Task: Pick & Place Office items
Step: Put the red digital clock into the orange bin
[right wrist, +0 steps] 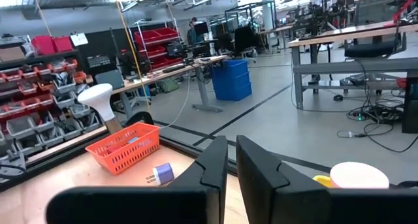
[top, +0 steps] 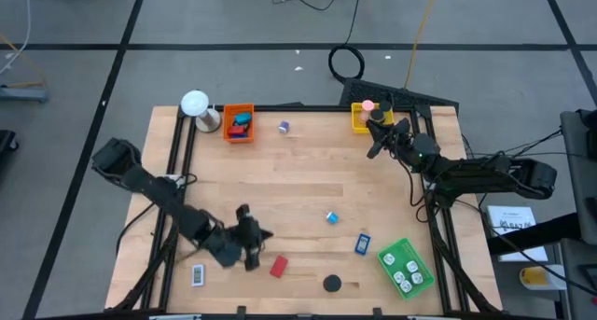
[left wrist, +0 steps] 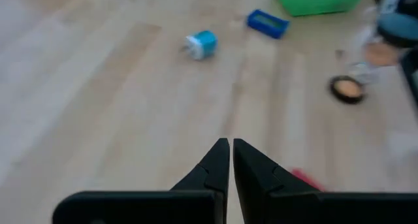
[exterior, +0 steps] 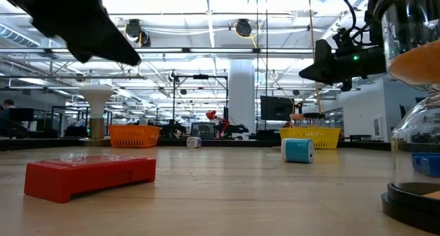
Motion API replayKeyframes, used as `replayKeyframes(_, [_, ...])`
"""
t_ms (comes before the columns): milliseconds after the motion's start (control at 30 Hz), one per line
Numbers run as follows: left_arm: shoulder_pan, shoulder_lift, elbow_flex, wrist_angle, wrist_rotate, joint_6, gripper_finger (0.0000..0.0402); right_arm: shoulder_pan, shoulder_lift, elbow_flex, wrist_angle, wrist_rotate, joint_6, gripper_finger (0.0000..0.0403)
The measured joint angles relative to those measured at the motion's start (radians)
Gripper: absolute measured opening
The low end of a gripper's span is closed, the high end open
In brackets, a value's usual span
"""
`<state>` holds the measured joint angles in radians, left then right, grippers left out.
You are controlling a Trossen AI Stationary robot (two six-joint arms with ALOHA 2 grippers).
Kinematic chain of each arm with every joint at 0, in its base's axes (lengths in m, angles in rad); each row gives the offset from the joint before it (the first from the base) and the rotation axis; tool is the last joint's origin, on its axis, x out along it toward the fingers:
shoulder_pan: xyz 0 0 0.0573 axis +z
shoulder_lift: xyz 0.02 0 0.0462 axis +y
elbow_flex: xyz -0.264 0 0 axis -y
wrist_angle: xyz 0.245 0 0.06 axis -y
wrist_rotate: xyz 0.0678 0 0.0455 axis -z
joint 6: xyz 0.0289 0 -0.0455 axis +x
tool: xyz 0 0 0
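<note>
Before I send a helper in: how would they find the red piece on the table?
Start at the table's front edge, near the left gripper. The red piece lies flat just beside it, toward the black disc. It is the only red rectangle lying loose on the wood.

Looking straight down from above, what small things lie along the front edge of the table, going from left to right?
Black-and-white rectangle → red rectangle → black round disc → blue rectangle → green tray.

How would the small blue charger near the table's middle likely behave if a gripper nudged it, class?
The blue charger is boxy, so it would probably slide. It looks small, likely light. The bare wooden table around it offers nothing to stop it.
</note>
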<state>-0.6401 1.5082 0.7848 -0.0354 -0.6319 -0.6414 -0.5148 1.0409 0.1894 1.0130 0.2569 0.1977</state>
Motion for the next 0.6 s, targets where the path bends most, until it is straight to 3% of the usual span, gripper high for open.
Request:
replayKeyframes(333, [-0.084, 0.282, 0.261, -0.182, -0.014, -0.265, 0.0029, 0.000, 0.001, 0.000, -0.012, 0.002, -0.001, 0.0023])
replayKeyframes(600, [-0.083, 0.439, 0.498, -0.451, 0.087, -0.375, 0.0127, 0.000, 0.000, 0.000, -0.029, 0.002, -0.001, 0.0025])
